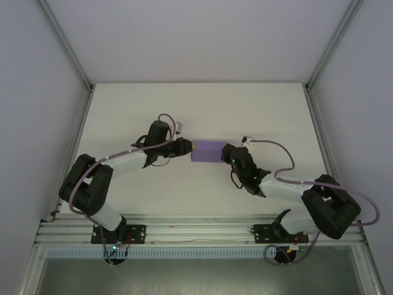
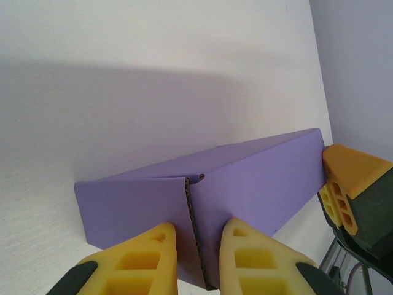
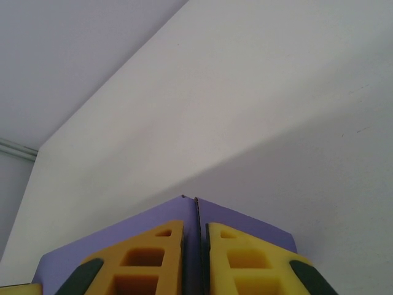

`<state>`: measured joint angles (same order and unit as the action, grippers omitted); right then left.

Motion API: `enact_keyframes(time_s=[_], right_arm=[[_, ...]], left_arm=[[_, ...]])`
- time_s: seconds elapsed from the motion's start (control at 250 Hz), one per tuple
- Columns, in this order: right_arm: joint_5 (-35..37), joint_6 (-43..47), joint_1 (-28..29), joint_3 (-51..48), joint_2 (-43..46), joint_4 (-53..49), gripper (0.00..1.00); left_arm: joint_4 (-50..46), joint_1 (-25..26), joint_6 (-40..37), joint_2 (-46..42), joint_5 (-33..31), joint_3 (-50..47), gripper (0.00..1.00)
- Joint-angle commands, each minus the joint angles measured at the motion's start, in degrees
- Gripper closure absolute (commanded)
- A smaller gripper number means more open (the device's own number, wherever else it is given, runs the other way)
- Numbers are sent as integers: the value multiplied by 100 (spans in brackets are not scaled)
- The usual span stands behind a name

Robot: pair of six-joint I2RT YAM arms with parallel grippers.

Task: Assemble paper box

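Observation:
The paper box (image 1: 207, 151) is a small purple rectangular box lying in the middle of the white table. My left gripper (image 1: 189, 146) is at its left end. In the left wrist view, the left gripper (image 2: 199, 246) is shut on a corner of the box (image 2: 258, 184), where a raw corrugated edge stands between its yellow fingers. My right gripper (image 1: 226, 152) is at the box's right end. The right wrist view shows the right gripper (image 3: 195, 246) shut on a thin purple wall of the box (image 3: 123, 235). One of the right gripper's yellow fingers (image 2: 344, 184) touches the box's far end in the left wrist view.
The white table (image 1: 202, 110) is bounded by pale walls with aluminium posts (image 1: 67, 49) at the back corners. Both arm bases are bolted to the rail (image 1: 196, 233) along the near edge. Purple cables (image 1: 276, 147) loop above each arm.

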<state>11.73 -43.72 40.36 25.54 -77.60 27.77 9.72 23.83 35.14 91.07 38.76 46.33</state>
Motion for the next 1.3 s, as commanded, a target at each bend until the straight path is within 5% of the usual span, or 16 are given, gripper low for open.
enact_keyframes(time_s=[0.0, 0.268, 0.392, 0.68, 0.823, 0.883, 0.999, 1.175, 1.295], right_arm=[[-35, 66, -50, -560, -384, -2166, 89], [82, 494, -53, 72, 82, -2626, 88], [221, 791, -48, 581, 180, -2894, 80], [408, 1365, -53, 1498, 345, -3225, 62], [307, 1790, -67, 1838, 535, -3297, 44], [172, 2066, -71, 1989, 588, -3345, 33], [-757, 3323, -122, 2296, 610, -3540, 0], [-2728, 6627, -149, 2865, 214, -4791, 0], [-2813, 8230, -138, 3205, -254, -5421, 0]], left_arm=[[-941, -54, -85, 247, -359, -275, 95], [-1692, -54, -507, 75, -459, 731, 89], [-1641, -53, -486, 83, -330, 1106, 66], [-2118, -55, -732, -140, -515, 1681, 40], [-2394, -54, -896, -320, -801, 1816, 1], [-2552, -54, -957, -404, -1013, 1880, 0], [-2789, -54, -981, -715, -1805, 1920, 0], [-3124, -64, -1035, -1384, -3234, 1781, 0], [-3066, -72, -956, -1681, -3549, 1452, 0]])
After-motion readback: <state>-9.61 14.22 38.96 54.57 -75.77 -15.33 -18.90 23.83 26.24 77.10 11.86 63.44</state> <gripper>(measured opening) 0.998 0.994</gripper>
